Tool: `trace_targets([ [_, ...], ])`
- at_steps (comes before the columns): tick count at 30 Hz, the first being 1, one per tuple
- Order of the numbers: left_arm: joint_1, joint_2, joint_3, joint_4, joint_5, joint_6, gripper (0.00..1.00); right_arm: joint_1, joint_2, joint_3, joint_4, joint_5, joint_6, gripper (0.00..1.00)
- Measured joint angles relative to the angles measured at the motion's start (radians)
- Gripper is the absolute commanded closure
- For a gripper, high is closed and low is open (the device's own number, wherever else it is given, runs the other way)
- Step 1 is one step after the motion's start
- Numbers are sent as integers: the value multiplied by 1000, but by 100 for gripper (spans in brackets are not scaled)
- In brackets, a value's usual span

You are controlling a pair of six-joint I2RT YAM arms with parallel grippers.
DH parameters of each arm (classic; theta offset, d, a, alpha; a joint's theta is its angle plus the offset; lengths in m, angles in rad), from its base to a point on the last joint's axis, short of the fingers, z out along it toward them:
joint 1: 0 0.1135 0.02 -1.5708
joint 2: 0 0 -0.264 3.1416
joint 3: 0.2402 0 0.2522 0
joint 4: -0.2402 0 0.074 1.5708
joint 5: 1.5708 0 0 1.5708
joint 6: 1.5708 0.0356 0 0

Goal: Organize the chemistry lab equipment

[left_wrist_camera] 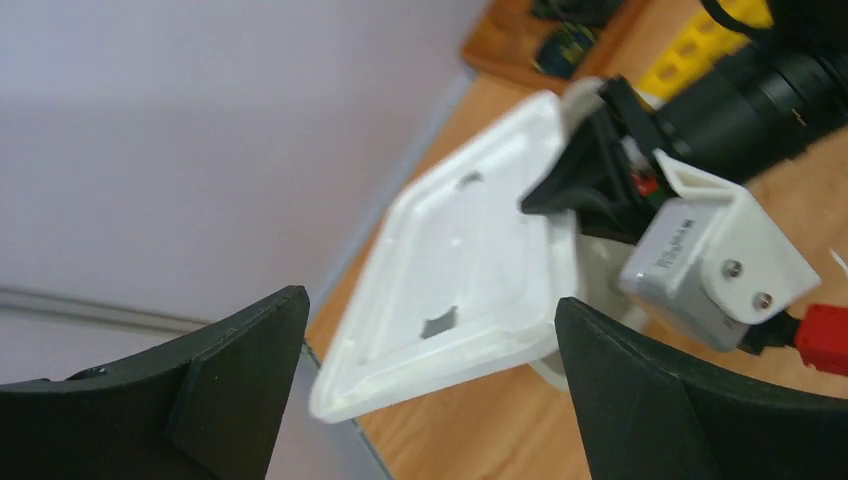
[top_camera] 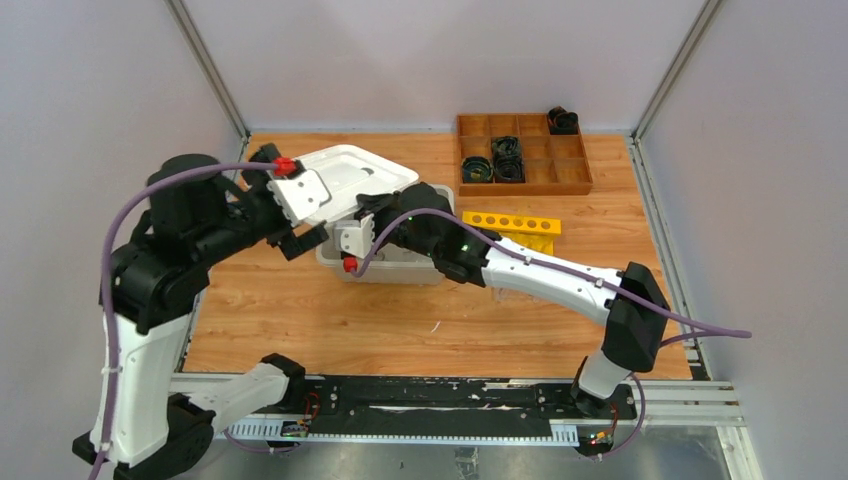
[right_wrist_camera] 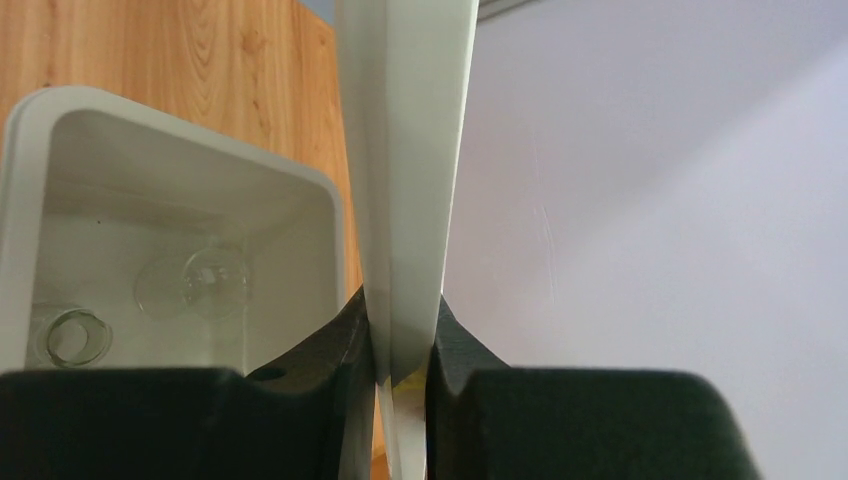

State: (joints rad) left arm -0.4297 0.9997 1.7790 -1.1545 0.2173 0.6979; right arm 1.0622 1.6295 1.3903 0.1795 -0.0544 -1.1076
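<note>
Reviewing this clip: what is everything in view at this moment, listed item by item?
lid: one, white, lifted and tilted over the box, clamped at its edge
box: one, pale grey, open, mid-table
clear glassware: at least two pieces, on the box floor
compartment tray: one, brown wood, far right of the table
coiled items: about four, black, in separate tray compartments
rack: one, yellow with a row of holes, beside the box, in front of the tray
table: one, wood grain
left gripper: black fingers, open, facing the lid, touching nothing
right gripper: black fingers, shut on the lid
</note>
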Motion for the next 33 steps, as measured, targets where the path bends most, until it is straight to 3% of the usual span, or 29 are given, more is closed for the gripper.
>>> trace_targets([
  [5,0,-122,-59,357,-163,-125,0,-29,-58,0,-10,92,124,100],
  [11,0,-149,-71,544,-302,-258,0,-119,-145,101,-149,247,441,100],
  [17,5,-69,-111,464,-302,-355,0,-245,-245,237,-350,290,809,100],
  [20,73,-8,-128,411,-238,-405,0,-264,-305,258,-436,256,968,100],
  [26,317,121,-142,315,-53,-480,0,-375,-352,263,-532,51,1325,100],
  [33,457,132,-253,277,73,-485,0,-480,-304,180,-517,-225,1714,100],
])
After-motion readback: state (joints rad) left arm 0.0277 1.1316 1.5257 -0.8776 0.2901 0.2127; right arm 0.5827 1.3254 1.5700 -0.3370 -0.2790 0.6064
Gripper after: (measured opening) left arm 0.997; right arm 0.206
